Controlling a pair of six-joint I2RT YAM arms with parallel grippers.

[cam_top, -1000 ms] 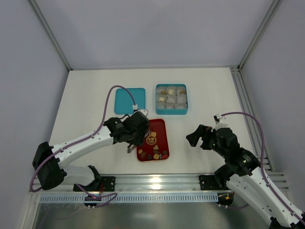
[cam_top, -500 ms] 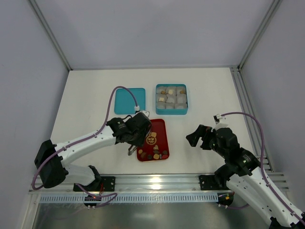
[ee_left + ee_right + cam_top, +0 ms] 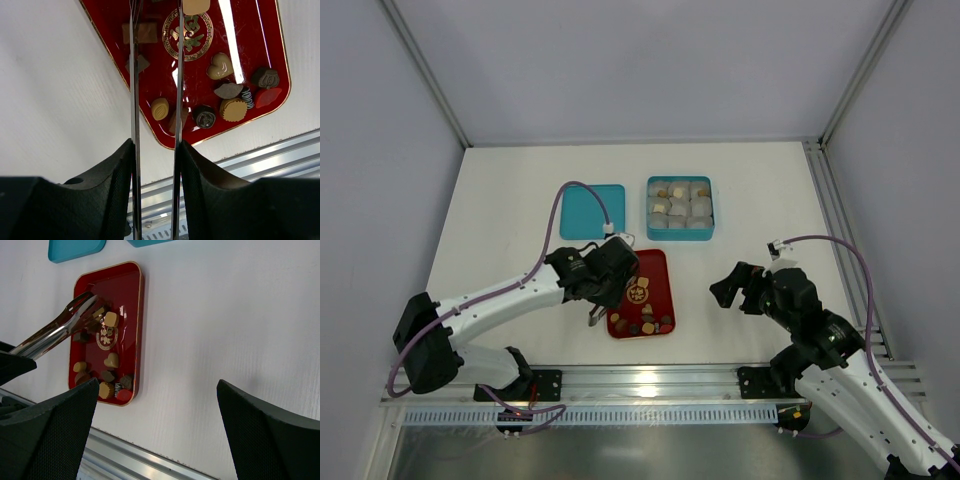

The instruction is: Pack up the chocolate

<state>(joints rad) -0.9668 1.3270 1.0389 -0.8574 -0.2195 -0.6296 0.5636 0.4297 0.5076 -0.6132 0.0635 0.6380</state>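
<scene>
**Left arm holds tongs over the red tray, right arm waits open**

From my seat, the left fingers (image 3: 125, 165) are clamped on a pair of thin metal tongs (image 3: 134, 100). The two blades sit pressed against the inner faces of the fingers and run out over the red tray (image 3: 260, 45). The blade tips pass out of the top of the left wrist view. In the right wrist view they sit low over the far half of the tray, just beside a tan square piece. I cannot tell whether they have nipped anything.

The chocolate (image 3: 220, 66) is mostly on the red tray. I see a tan heart, a fluted tan round, a dark round, a small tan oval, a reddish lip-shaped piece and a couple of dark brown ones. They bunch toward the near end, with a brown block lying between the blades farther up. The tray lies flat on the white surface (image 3: 520, 200), between the two arms.

Beyond the tray is a teal box (image 3: 680, 208) of crinkled paper cups, a few showing tan bits inside. Its teal lid (image 3: 592, 211) lies just to the left of it.

The right fingers (image 3: 55, 420) are spread as wide as they go and grip nothing. They hang off to the right of the tray, well apart from it.
</scene>
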